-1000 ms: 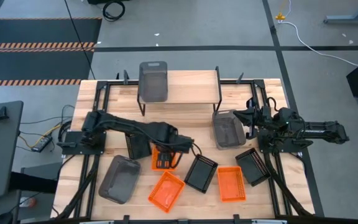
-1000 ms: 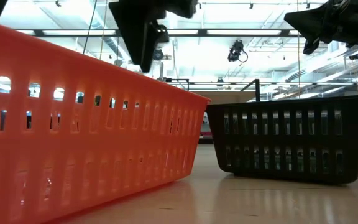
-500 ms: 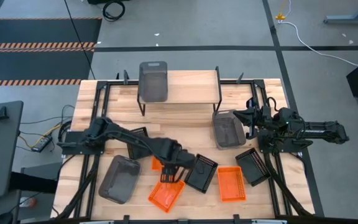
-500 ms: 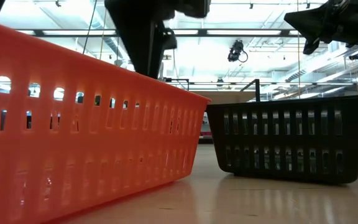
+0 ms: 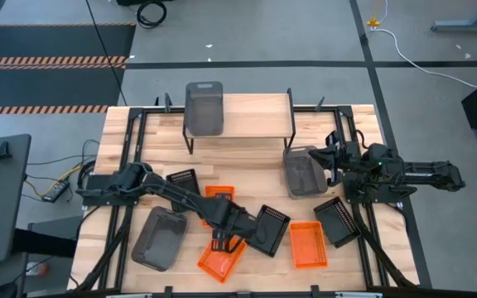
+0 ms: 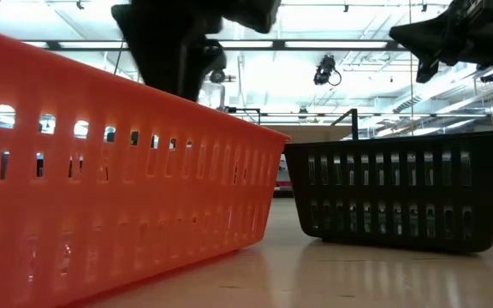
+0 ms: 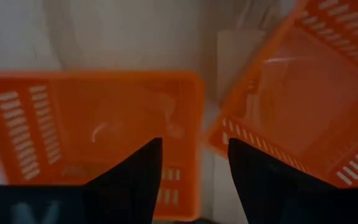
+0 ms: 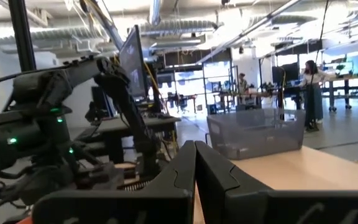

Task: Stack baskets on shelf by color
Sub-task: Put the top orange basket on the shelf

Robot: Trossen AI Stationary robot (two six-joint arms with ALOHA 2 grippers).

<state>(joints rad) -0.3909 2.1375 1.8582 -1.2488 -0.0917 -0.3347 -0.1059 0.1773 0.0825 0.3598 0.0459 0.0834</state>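
Shelf (image 5: 247, 116): low wooden riser on black legs at the far side of the wooden table (image 5: 363, 124). One grey basket (image 5: 204, 106) stands on its left end; the rest of the plank is bare.

Baskets counted from the high view:
- Grey, three: the one on the shelf; one (image 5: 303, 172) on the table beside the right arm; one (image 5: 158, 238) at the near left.
- Orange, three: one (image 5: 219, 193) mid-table, partly under the left arm; one (image 5: 220, 258) at the near edge; one (image 5: 308, 244) to the right of the others.
- Black perforated, three: one (image 5: 182, 180) under the left arm; one (image 5: 268, 229) between the orange ones; one (image 5: 336, 220) at the near right.

Left gripper (image 5: 224, 239): reaching over the near orange basket, fingers partly open, holding nothing. Only the left wrist view shows the two dark fingers (image 7: 132, 180) parted above the wall of one orange basket (image 7: 98, 134), with a second orange basket (image 7: 303, 106) just beside it.

Right gripper (image 5: 328, 154): waiting beside the grey basket at the right, fingers pressed together, empty. The right wrist view alone shows the shelved grey basket (image 8: 255, 132) from the side and a person (image 8: 308, 93) standing far off in the room.

Low view: an orange basket wall (image 6: 101, 180) fills the near left and a black basket (image 6: 400, 188) stands apart from it, slotted sides visible here.

No readable writing or labels.
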